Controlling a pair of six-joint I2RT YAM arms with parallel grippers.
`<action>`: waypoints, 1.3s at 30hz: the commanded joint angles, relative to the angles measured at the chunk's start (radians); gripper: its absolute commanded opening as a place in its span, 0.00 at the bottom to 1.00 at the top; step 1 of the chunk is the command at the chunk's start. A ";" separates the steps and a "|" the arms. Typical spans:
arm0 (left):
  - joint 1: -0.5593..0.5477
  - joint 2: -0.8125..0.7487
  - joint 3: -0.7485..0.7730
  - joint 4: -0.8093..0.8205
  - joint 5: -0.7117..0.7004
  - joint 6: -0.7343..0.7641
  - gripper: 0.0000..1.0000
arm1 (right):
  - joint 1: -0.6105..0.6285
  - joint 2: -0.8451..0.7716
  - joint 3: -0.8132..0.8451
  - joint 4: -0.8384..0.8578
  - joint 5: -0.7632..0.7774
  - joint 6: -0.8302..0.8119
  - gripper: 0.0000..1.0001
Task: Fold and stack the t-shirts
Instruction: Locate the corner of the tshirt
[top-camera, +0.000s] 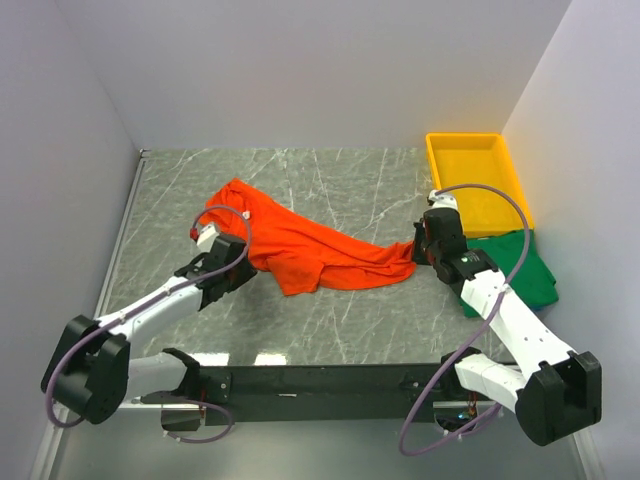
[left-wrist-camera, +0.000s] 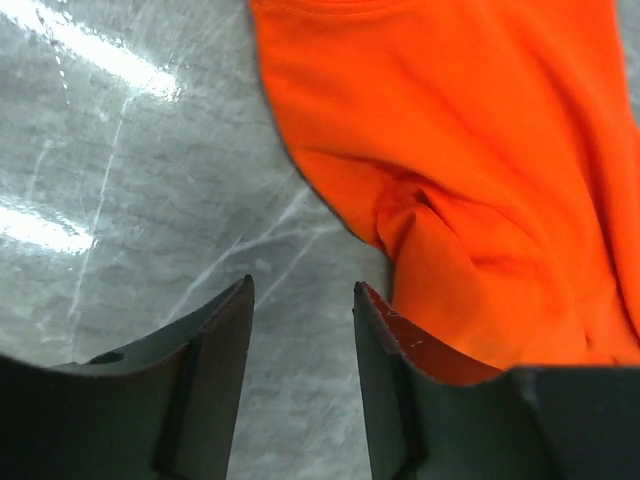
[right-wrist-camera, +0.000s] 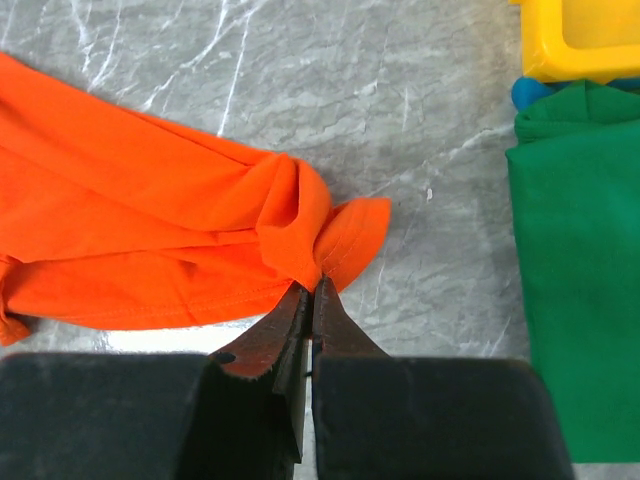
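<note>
The orange-red t-shirt lies crumpled across the middle of the marble table, stretched toward the right. My right gripper is shut on its right end; in the right wrist view the jaws pinch a bunched fold of the orange cloth. My left gripper is open at the shirt's left side; in the left wrist view its fingers stand apart over bare table, with the orange cloth just to the right. The dark green t-shirt lies flat at the right, partly under my right arm.
A yellow plastic tray stands at the back right, next to the green shirt; its corner shows in the right wrist view. White walls close in the table on the left, back and right. A black rail runs along the near edge.
</note>
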 joint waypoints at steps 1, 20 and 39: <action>0.000 0.040 -0.006 0.143 -0.002 -0.123 0.49 | -0.001 -0.026 -0.009 0.055 -0.010 -0.003 0.00; -0.002 0.361 0.066 0.272 -0.018 -0.175 0.43 | -0.001 -0.030 -0.051 0.093 -0.038 -0.001 0.00; 0.005 -0.117 0.308 -0.353 -0.600 0.174 0.03 | -0.003 -0.087 -0.021 0.060 0.056 0.002 0.00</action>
